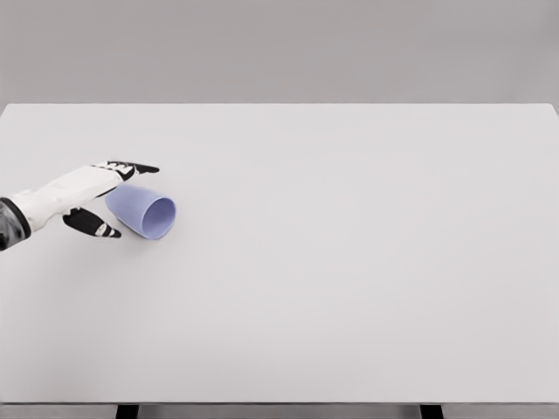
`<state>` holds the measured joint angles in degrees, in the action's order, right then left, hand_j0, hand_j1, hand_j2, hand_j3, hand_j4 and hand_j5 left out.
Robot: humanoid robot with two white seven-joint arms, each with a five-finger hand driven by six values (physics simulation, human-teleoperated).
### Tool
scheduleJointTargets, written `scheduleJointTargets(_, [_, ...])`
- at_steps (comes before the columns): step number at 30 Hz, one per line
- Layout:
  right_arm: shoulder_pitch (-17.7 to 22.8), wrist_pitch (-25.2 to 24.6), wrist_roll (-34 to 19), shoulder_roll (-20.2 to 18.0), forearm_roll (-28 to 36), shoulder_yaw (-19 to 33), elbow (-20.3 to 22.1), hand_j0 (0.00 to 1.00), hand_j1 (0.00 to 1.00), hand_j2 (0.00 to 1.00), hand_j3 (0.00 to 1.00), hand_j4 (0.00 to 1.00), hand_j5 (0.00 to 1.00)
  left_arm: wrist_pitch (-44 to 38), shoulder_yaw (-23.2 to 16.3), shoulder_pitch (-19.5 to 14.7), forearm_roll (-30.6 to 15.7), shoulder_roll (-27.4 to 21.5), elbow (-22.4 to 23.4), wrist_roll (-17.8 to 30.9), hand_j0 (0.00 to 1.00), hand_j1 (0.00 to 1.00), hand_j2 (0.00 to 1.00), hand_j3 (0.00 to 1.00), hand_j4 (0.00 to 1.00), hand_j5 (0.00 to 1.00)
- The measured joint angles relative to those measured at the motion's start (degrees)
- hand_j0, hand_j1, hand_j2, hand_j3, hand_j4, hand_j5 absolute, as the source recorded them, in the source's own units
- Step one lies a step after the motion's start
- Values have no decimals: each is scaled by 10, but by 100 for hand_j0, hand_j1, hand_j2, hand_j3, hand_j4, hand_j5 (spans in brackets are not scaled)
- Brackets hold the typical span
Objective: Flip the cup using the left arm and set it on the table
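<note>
1. So, the purple cup (142, 210) lies on its side on the white bench (349, 262), far over on the left part of it.
2. Its open mouth faces toward the right and a bit toward the near edge. Its closed bottom points back to the left and away, toward the arm. That slanted line from bottom to mouth is the cup's long way.
3. The left hand (103, 196) comes in from the left edge and sits right at the cup's closed end. The cup lies just to the right of the palm.
4. The dark fingers (131, 168) reach over the far side of the cup. The thumb (91, 224) sticks out on the near side. They are spread apart, with the cup's back end between them.
5. I cannot tell if they are touching the cup yet. They do not look squeezed on it.
6. No right hand shows anywhere, so the left one is the only one near.
7. I think the next job is to close around the cup's back end, lift it, and turn it so it stands up.
</note>
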<state>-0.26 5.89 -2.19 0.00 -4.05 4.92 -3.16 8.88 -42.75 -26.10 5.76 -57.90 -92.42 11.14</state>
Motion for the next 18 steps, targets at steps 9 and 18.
scheduleJointTargets(9, [0, 0, 0, 0, 0, 0, 0, 100, 100, 100, 100, 100, 100, 0, -7, -6, 12, 16, 19, 0, 100, 100, 100, 100, 100, 100])
scheduleJointTargets(18, [0, 0, 0, 0, 0, 0, 0, 100, 100, 100, 100, 100, 100, 0, -8, -10, 16, 29, 31, 0, 100, 100, 100, 100, 100, 100])
